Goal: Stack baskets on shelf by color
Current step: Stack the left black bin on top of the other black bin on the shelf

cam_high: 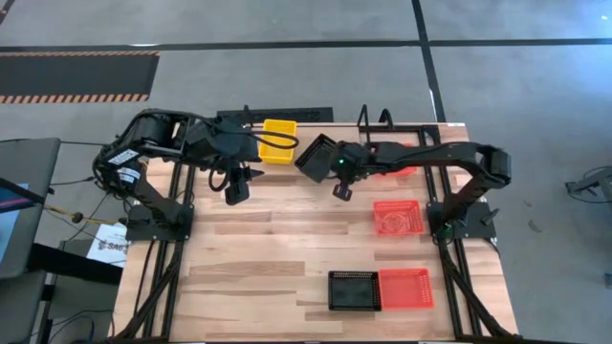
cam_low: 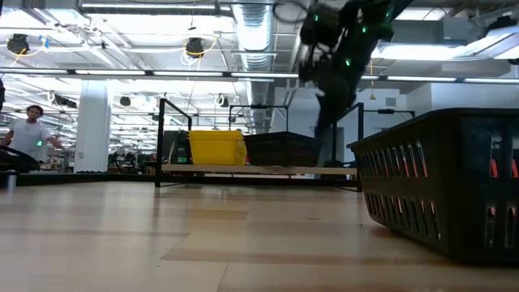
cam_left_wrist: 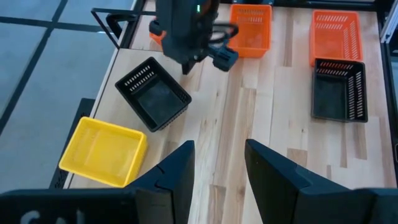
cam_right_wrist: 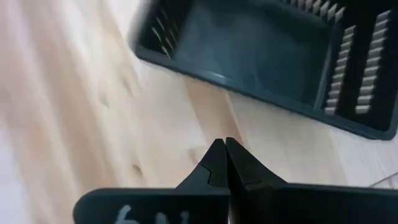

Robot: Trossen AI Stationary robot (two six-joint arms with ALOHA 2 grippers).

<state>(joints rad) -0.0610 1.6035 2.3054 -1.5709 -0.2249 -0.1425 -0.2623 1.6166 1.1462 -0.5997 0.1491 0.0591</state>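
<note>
On the flat wooden shelf [cam_low: 259,169], a yellow basket [cam_high: 279,140] of solid plastic sits beside a crooked black basket [cam_high: 316,157]. The right gripper [cam_high: 343,191] hangs just beside the black basket, its pointy fingers pressed together and empty. The left gripper [cam_high: 235,191] hangs near the yellow one, fingers apart, holding nothing.

The middle of the pale wooden plank table [cam_high: 277,258] lies bare, open for passage. Along the far edge, a yellow plastic basket [cam_high: 279,140] and a skewed black mesh basket [cam_high: 316,156] crowd the low wooden shelf [cam_low: 259,169], with both arms above them.
</note>
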